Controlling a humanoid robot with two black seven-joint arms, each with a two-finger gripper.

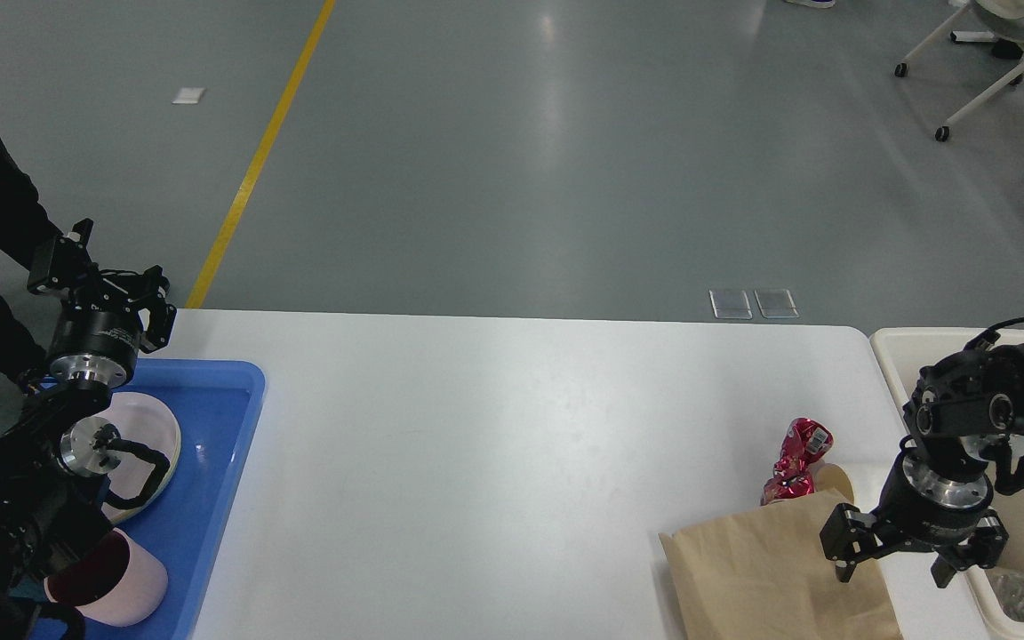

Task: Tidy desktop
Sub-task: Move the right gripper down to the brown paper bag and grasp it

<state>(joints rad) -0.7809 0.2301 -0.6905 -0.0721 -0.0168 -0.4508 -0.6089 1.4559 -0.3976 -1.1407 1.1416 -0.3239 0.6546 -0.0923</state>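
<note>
Tidying partly done, I'd judge. The white table (494,462) fills the middle of view, mostly bare. Left at 4 o'clock: 1 brown paper bag (765,578), 1 red wrapper (798,462), 1 cup, mostly hidden. Right hand (914,544) spread wide over the bag, holding nothing. Left hand (99,276) at 9 o'clock: can't tell.

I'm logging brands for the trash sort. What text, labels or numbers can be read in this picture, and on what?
None can be read.
Red foil wrapper: a small white sticker near its top, print too small to read.
Brown paper bag: no print visible.
</note>
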